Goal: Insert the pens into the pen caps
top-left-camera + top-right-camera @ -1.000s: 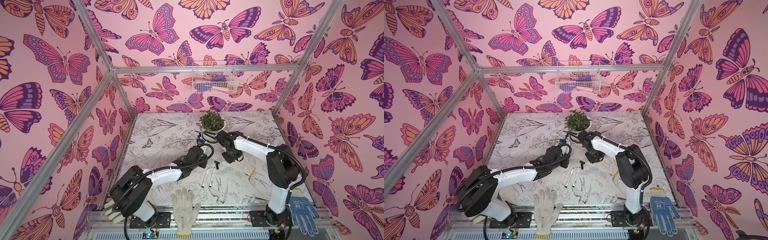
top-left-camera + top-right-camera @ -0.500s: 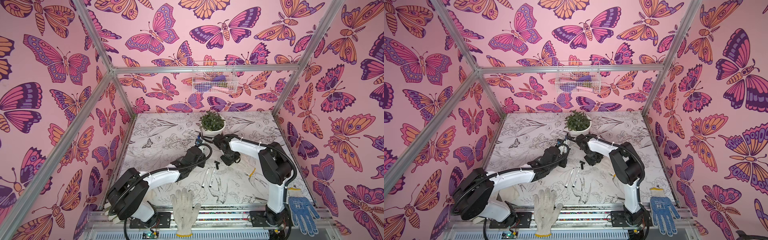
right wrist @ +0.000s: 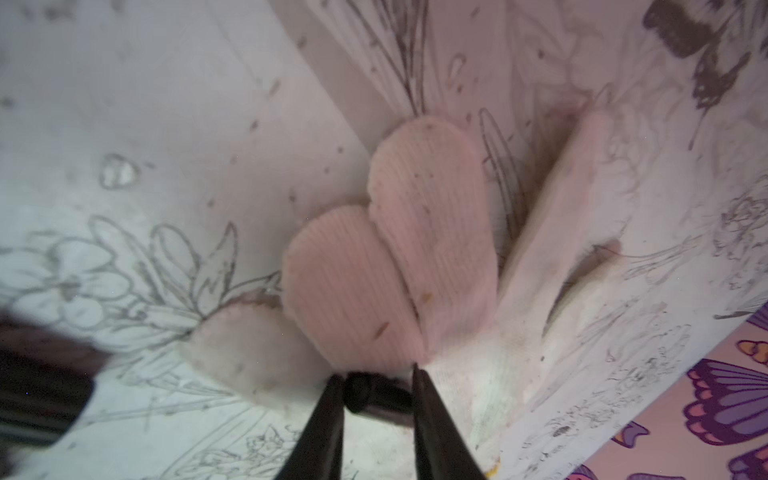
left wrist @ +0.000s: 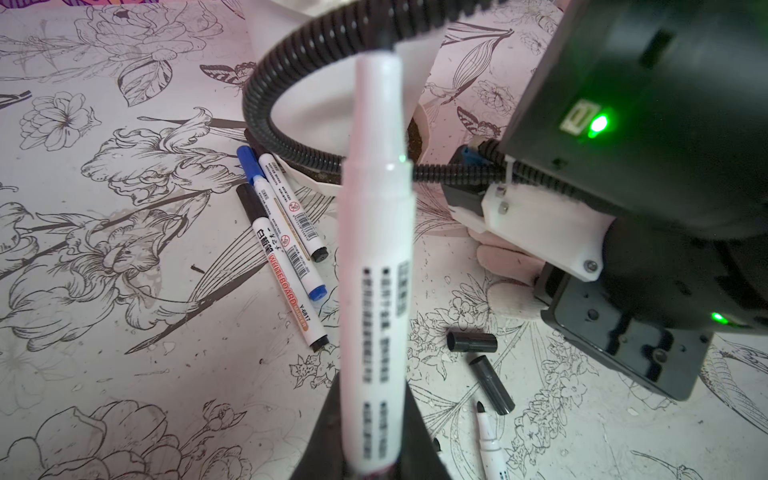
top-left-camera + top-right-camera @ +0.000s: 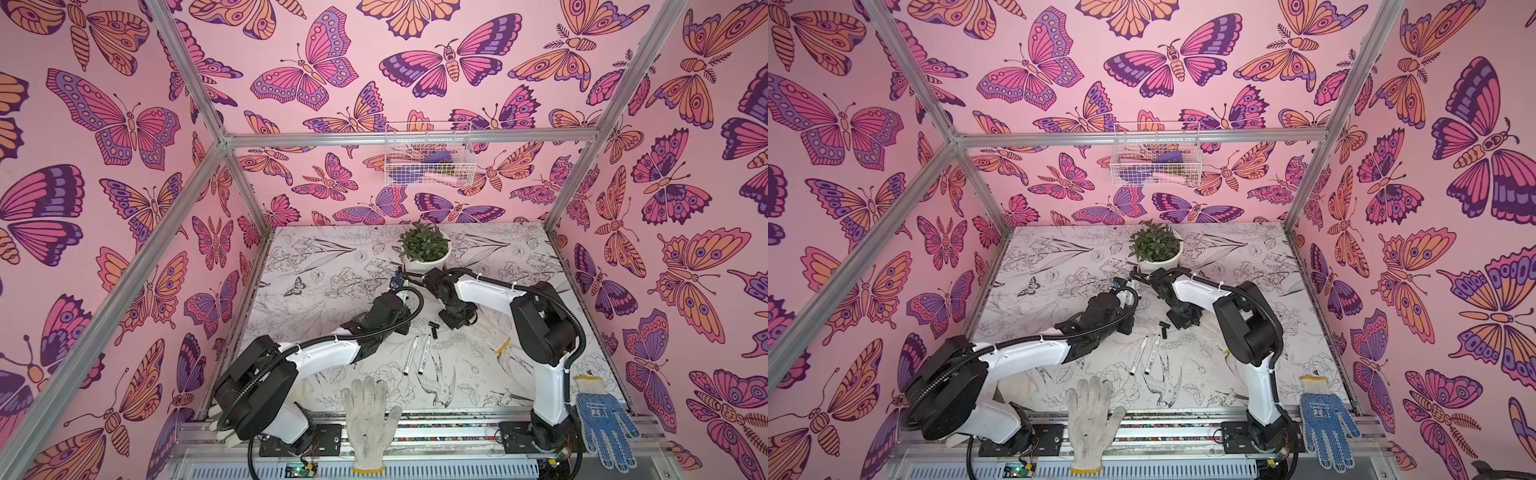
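A white pen (image 4: 376, 249) is clasped by the left gripper (image 4: 370, 457), raised over the table's (image 4: 62, 374) middle. A black cap (image 3: 365, 395) is pinched between the right gripper's (image 3: 377, 386) fingers, on a glove (image 3: 415, 249) right of the middle.

The held pen (image 4: 376, 257) runs out of the left wrist view at its gripped end, its far tip blurred; an uncapped pen (image 4: 490, 446) is cut off by the same edge. The right wrist view is blurred throughout: the dark cap (image 3: 374, 397) between the right gripper's (image 3: 377, 374) jaws is smeared, and a dark shape (image 3: 41, 395) at the edge is unreadable. In both top views those jaws hide beneath the wrist.
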Tool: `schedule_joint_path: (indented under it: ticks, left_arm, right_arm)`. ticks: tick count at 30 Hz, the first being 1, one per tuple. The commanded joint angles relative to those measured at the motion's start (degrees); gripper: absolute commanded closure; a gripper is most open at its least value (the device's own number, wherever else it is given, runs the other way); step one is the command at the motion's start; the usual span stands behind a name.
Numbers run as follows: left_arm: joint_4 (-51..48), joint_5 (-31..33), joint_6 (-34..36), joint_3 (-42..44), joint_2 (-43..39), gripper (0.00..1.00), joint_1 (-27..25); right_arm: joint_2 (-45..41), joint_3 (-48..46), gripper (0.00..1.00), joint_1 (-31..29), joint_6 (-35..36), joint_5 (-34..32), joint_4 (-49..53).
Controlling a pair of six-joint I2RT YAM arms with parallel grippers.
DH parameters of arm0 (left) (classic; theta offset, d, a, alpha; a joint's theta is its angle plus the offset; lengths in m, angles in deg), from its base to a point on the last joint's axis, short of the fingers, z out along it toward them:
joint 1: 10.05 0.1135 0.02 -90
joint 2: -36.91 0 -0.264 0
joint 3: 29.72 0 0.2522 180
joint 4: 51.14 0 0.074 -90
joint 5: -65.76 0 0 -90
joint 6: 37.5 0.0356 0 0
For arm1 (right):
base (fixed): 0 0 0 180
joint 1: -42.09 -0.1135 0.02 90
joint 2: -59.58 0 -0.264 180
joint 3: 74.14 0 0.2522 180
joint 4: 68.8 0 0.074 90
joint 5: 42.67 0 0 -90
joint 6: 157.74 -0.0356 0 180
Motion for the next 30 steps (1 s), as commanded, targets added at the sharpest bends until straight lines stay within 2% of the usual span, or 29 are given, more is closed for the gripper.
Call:
schedule_joint_path:
  ticks: [1, 4, 7, 11, 19, 24, 27, 30]
  left_arm:
    - [-0.5, 0.5, -0.3, 0.2, -0.4, 1.00, 0.4]
    - [-0.5, 0.4, -0.3, 0.4, -0.4, 1.00, 0.4]
    - [-0.6, -0.1, -0.2, 0.4, -0.3, 1.00, 0.4]
    - [-0.5, -1.7, 0.3, -0.1, 0.0, 1.00, 0.4]
    - [0.7, -8.7, 4.2, 0.1, 0.9, 1.00, -0.1]
    - [2.1, -13.5, 4.7, -0.3, 2.4, 1.00, -0.9]
    - [2.0, -15.2, 5.0, -0.8, 2.9, 1.00, -1.8]
    - [2.1, -15.9, 5.4, -1.1, 3.1, 1.00, -2.3]
  right_arm:
    - [1.1, -0.1, 0.82, -0.2, -1.7, 6.6, -0.3]
    - [0.2, -0.5, 0.87, -0.2, -3.6, 8.9, -0.4]
    - [0.0, -1.0, 0.87, 0.0, -5.1, 10.1, -0.8]
    - [-2.3, -1.5, 0.96, 0.0, -6.8, 10.9, -0.9]
    - [-18.3, -0.9, 1.00, 1.4, -10.6, 16.7, -1.2]
    - [-27.4, -4.8, 1.00, 4.5, -15.6, 25.0, -10.2]
    - [-29.8, -7.6, 1.00, 5.7, -17.8, 24.3, -14.0]
    - [-28.9, -8.6, 1.00, 6.1, -17.6, 22.2, -13.0]
